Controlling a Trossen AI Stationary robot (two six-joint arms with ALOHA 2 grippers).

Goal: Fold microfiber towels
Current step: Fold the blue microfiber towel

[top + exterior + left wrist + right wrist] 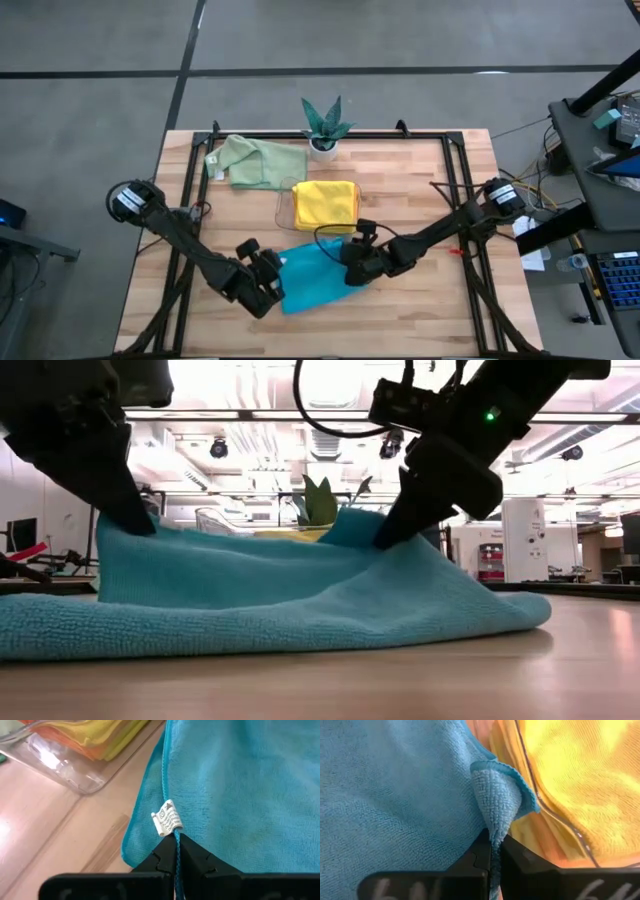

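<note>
Holding the teal towel (315, 275) on the front of the bench (420, 300), my left claw (268, 285) and right claw (352, 268) each pinched only a thin edge; I feared a slip. I counted one teal, one pale green towel (255, 162), one yellow stack (325, 203).

Teal-blue towel (312, 275), plain, white tag (167, 818) on its hem. Yellow towel (325, 203) on top of the stack, orange layer (85, 751) under it. Pale green towel (255, 161). Light wood-grain surface (420, 190). Plant (325, 120) dark green, white pot. Arms black.
</note>
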